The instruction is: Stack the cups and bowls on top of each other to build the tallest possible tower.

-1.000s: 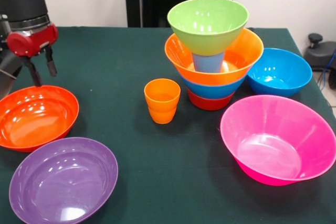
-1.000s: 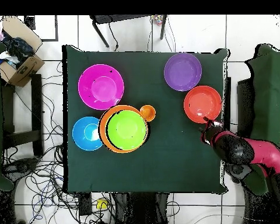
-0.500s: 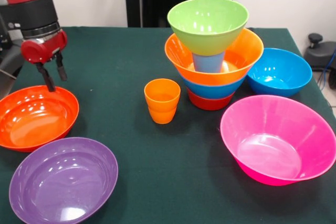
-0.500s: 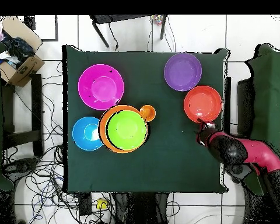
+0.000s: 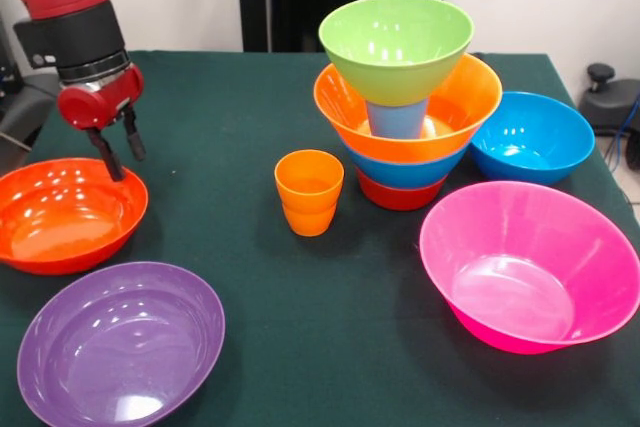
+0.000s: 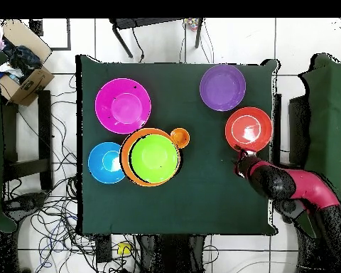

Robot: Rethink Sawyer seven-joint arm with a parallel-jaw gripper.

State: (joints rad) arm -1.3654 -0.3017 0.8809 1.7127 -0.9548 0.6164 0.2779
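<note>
Front view is showing our gripper (image 5: 122, 152) hanging at the far rim of the red-orange bowl (image 5: 68, 213), its two dark fingers (image 5: 106, 155) spread fully apart and holding nothing. One finger is pointing down just inside that rim, the other is standing outside it, so we are judging that we are straddling the bowl's wall, though we cannot tell whether either finger is touching it. In this view the bowl is lying below and to the left of the fingers; the rim is running crosswise between them, which is the relation the coming pinch depends on.

The tower (image 5: 403, 97) is standing well apart to the right: a lime green bowl (image 5: 396, 45) on a light blue cup (image 5: 396, 119), inside an orange bowl (image 5: 345, 107), over a blue bowl and a red one. One orange cup is sitting near its base. A purple bowl (image 5: 120, 343), a pink bowl (image 5: 530, 265) and a second blue bowl (image 5: 532, 136) are waiting loose on the table (image 5: 250, 97).
</note>
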